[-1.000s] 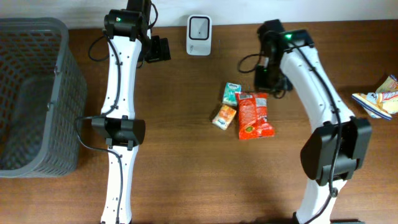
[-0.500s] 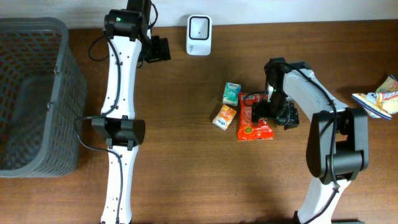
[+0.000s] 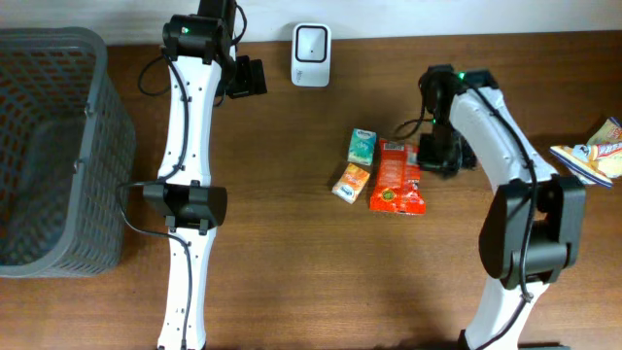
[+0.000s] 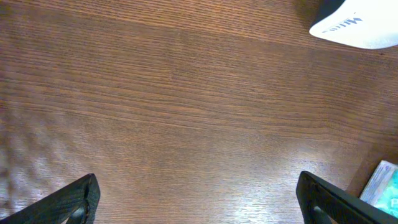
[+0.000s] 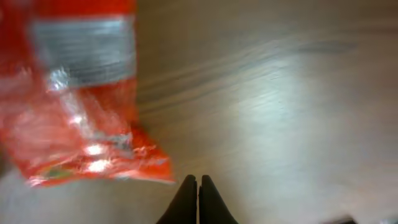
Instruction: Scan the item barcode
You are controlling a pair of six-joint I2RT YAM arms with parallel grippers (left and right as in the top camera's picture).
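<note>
My right gripper (image 5: 198, 200) has just snapped closed. The wrist view shows its fingers pressed together on nothing, with the red snack bag (image 3: 397, 177) at my ten o'clock, clear of the tips. Half a second ago I was spread over the bag. Now I sit just beside its edge at two o'clock, and the bag lies flat on the table (image 3: 292, 272), only skewed a little. I judge the grab missed (annoying), so no barcode is any nearer the scanner (image 3: 311, 42), well apart at eleven o'clock. The green packet (image 3: 362, 146) and yellow packet (image 3: 351, 182) crowd the bag's nine o'clock side. My left gripper (image 4: 199, 199) hangs spread wide near the scanner.
</note>
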